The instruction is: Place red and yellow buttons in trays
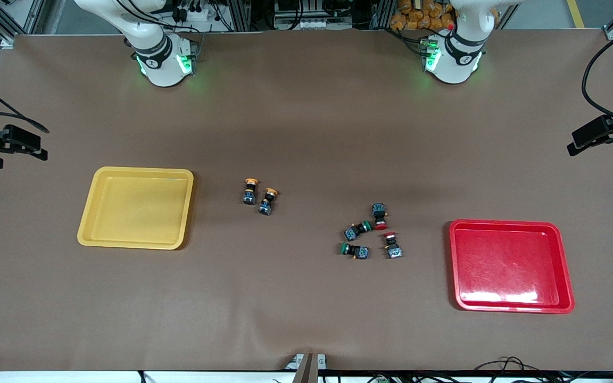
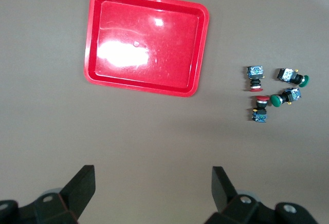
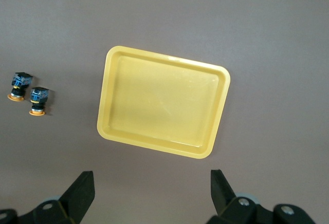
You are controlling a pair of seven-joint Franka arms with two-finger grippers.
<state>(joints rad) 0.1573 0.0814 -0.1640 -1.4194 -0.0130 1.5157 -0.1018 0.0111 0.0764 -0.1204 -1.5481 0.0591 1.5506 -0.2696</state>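
Observation:
The yellow tray (image 1: 135, 207) lies toward the right arm's end of the table and the red tray (image 1: 511, 266) toward the left arm's end; both are empty. Two yellow-capped buttons (image 1: 250, 191) (image 1: 267, 201) lie side by side beside the yellow tray. Two red-capped buttons (image 1: 379, 216) (image 1: 392, 245) lie near the table's middle. My left gripper (image 2: 153, 183) is open, high over bare table, with the red tray (image 2: 146, 41) and the red buttons (image 2: 255, 77) (image 2: 260, 108) in its view. My right gripper (image 3: 152, 185) is open, high above the yellow tray (image 3: 163, 100) and the yellow buttons (image 3: 19, 86) (image 3: 37, 101).
Two green-capped buttons (image 1: 357, 230) (image 1: 353, 250) lie close beside the red ones and also show in the left wrist view (image 2: 292, 76). My black grippers hang over the table's two ends. A brown cloth covers the table.

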